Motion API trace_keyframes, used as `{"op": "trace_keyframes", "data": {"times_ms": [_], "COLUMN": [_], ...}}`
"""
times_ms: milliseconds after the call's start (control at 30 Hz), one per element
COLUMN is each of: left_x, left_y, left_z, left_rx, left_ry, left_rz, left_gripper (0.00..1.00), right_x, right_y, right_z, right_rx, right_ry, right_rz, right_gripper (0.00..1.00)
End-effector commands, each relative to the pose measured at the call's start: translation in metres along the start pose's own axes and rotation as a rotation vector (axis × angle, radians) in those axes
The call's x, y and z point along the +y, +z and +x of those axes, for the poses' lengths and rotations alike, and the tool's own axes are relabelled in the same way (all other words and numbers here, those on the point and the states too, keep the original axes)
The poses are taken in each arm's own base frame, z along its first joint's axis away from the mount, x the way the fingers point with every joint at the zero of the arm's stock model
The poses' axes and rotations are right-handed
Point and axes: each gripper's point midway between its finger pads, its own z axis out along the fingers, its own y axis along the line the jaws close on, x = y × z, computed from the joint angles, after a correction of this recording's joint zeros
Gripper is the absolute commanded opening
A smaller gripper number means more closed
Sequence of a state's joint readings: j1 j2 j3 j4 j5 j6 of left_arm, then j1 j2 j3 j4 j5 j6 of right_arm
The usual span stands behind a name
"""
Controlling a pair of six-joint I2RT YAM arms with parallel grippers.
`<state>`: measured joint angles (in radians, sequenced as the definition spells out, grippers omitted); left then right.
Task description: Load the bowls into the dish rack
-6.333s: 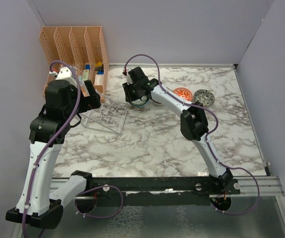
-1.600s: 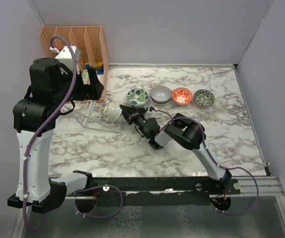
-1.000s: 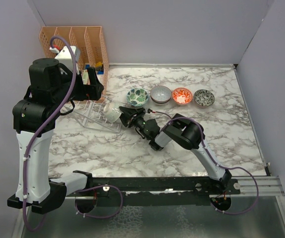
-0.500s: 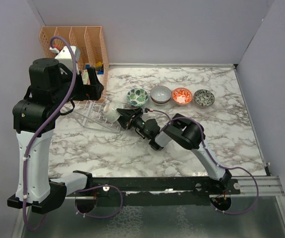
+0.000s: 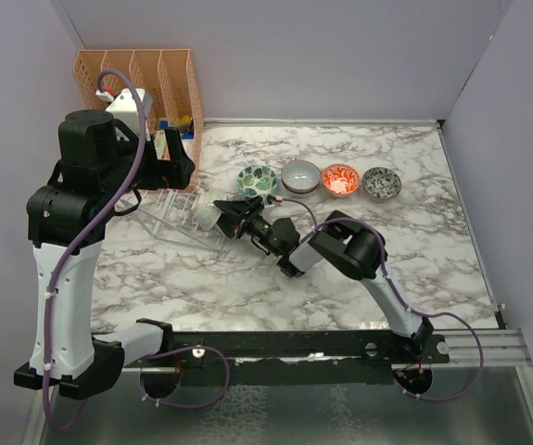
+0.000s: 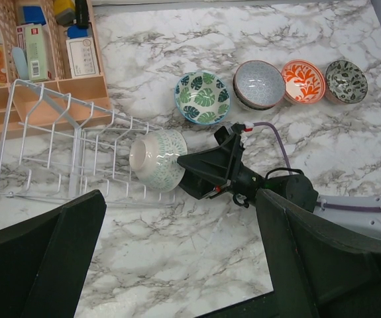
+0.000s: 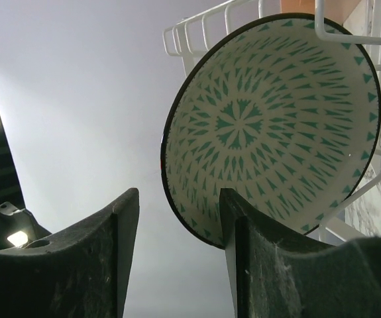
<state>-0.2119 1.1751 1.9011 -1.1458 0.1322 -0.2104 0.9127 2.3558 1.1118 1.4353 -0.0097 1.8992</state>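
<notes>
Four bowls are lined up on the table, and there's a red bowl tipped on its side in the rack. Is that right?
Almost. The tipped bowl in the dish rack is pale with a green pattern, not red; the left wrist view shows this. The red-orange bowl is one of the four lined up on the table.

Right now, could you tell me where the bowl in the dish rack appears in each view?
Top external: the bowl sits left of centre, at the dish rack's right end.
Left wrist: bowl left of centre, on its side.
Right wrist: bowl fills the upper right.
Shared landmark: the rack's wire prongs.
</notes>
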Motion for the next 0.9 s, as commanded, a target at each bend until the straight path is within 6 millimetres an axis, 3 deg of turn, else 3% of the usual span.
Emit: {"op": "trace_keyframes", "data": {"times_ms": [0, 300, 867], "left_x": [-0.002, 0.0, -0.002], "left_y": [-0.007, -0.005, -0.007], "left_z": [-0.002, 0.004, 0.008], "left_rx": [-0.03, -0.011, -0.009], "left_ry": [0.019, 0.021, 0.014], "left_rz": [0.009, 0.003, 0.011], "left_gripper": [0.99, 0.99, 0.99], "right_x": [0.039, 0.011, -0.008], "right_y": [-0.001, -0.01, -0.027], "right_z": [0.022, 0.026, 0.031], "right_rx": [0.095, 0.15, 0.187], "right_ry": [-0.003, -0.018, -0.035], "right_rz": [-0.107, -0.052, 0.01], "right_gripper": [0.52, 0.52, 0.54]}}
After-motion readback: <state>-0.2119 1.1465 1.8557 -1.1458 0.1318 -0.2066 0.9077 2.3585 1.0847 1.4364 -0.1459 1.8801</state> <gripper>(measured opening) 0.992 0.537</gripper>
